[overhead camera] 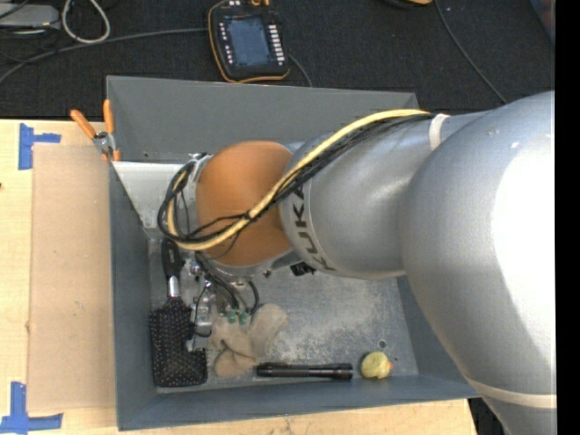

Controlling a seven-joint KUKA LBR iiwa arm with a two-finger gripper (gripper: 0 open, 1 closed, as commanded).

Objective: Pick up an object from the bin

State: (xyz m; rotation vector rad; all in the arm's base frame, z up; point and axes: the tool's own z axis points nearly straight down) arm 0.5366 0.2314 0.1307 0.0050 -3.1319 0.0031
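Beside my fingers (pixel 201 320), whose spread I cannot tell: black paddle brush (pixel 175 347), probably light, stiff, take the handle; beige soft lump (pixel 246 333), squashy, pinch mid-body.

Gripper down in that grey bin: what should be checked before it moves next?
1. Gripper low in the left part of the grey metal bin: ok.
2. Which thing it is aimed at, the black rectangular-headed brush or the beige crumpled cloth, both beside it: cannot tell.
3. Anything held: cannot tell.
4. Black flashlight and small yellow-green ball lie apart from it: ok.
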